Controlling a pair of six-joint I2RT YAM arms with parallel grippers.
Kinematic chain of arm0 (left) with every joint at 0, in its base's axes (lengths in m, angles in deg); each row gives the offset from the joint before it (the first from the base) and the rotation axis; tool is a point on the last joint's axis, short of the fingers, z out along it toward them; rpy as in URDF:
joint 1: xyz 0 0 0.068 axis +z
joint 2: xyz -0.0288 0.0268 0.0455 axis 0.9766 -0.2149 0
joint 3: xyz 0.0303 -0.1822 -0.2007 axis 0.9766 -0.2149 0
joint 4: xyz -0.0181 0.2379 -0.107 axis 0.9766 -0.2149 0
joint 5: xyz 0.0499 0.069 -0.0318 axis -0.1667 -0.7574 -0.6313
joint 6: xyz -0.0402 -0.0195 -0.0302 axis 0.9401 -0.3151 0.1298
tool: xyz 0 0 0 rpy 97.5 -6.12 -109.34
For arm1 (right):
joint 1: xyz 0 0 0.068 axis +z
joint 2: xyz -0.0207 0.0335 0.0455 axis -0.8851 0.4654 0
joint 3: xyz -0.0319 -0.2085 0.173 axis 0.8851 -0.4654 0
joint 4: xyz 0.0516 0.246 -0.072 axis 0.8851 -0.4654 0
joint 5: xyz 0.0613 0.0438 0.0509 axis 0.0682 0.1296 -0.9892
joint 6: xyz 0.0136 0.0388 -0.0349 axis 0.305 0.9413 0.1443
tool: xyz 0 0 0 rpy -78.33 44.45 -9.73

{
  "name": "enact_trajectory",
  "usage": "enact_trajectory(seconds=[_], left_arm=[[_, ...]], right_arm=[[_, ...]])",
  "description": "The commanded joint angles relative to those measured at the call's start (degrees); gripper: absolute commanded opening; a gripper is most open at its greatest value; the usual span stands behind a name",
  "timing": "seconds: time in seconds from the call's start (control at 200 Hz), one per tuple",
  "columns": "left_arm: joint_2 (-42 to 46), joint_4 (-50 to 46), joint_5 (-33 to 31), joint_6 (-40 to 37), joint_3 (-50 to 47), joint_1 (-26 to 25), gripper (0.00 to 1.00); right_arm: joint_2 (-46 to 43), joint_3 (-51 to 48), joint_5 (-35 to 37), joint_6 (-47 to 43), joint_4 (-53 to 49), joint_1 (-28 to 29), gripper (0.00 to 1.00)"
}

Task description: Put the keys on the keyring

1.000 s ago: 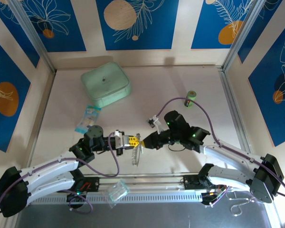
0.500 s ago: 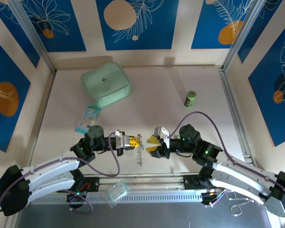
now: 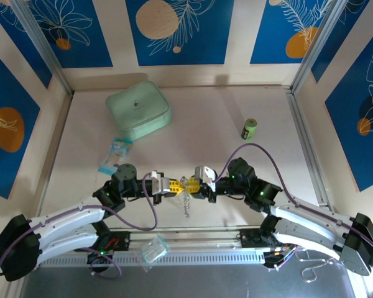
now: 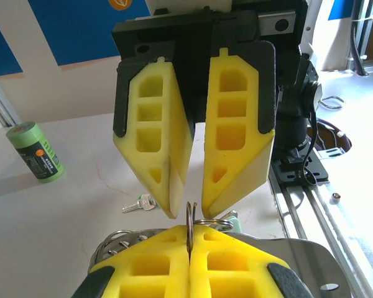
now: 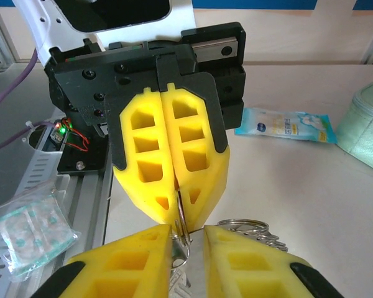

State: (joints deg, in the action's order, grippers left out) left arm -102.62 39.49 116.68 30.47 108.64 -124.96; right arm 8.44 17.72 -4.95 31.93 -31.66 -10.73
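Brought right gripper (image 3: pixel 196 186) tip-to-tip with left gripper (image 3: pixel 182 184). Pinching keyring (image 3: pixel 185 203) tight in left; right barely ajar astride it. Key (image 4: pixel 140 203) lying on table (image 4: pixel 62 220). Could wrench ring free by closing off-centre.

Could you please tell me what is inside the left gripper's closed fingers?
The left gripper pinches a thin ring of the keyring, standing edge-on above its pads. The ring's clamped part is covered by the pads.
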Motion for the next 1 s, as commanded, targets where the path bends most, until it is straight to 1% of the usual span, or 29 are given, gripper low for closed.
enact_trajectory(seconds=[0.0,0.11,0.16,0.205,0.29,0.375,0.43,0.525,0.635,0.72,0.935,0.995], left_arm=[[0.0,3.0,2.7,0.9,-0.2,-0.2,0.0],[-0.3,3.7,3.1,1.3,-0.2,-0.2,0.0],[-0.4,4.0,3.2,1.7,-0.2,-0.2,0.0],[-0.4,4.2,3.4,2.0,-0.2,-0.1,0.0],[-0.4,4.1,3.0,2.4,-0.3,-0.2,0.0],[-0.1,2.5,1.1,2.5,0.0,-0.2,0.0],[0.3,0.2,0.1,1.8,0.5,-0.2,0.1],[0.9,-6.0,-1.9,-1.3,2.2,-0.2,0.14],[0.7,-13.3,-3.5,-5.0,4.9,-0.2,0.14],[0.0,-16.4,-3.9,-6.1,6.5,-0.1,0.13],[-0.6,-17.3,-3.2,-5.9,7.8,-0.2,0.15],[-0.6,-17.2,-2.8,-5.8,7.9,-0.2,0.13]], right_arm=[[0.6,2.1,-1.9,-1.7,1.4,0.1,0.21],[1.7,2.7,-2.3,-2.2,1.1,0.1,0.21],[2.3,2.9,-2.6,-2.5,1.0,0.1,0.19],[2.8,3.2,-2.8,-3.0,0.7,0.1,0.15],[3.3,4.1,-3.2,-4.1,-1.7,0.1,0.0],[3.3,5.8,-2.8,-5.9,-5.8,0.1,0.0],[3.1,6.7,-2.5,-7.4,-8.4,0.0,0.0],[3.3,9.6,-1.7,-10.1,-14.4,0.0,0.0],[4.8,13.0,-0.9,-13.0,-20.6,0.1,0.0],[6.5,15.7,-0.6,-14.5,-24.1,0.3,0.0],[11.2,21.4,2.2,-18.3,-30.4,1.9,0.0],[12.3,22.6,2.3,-19.2,-31.6,2.3,0.0]])
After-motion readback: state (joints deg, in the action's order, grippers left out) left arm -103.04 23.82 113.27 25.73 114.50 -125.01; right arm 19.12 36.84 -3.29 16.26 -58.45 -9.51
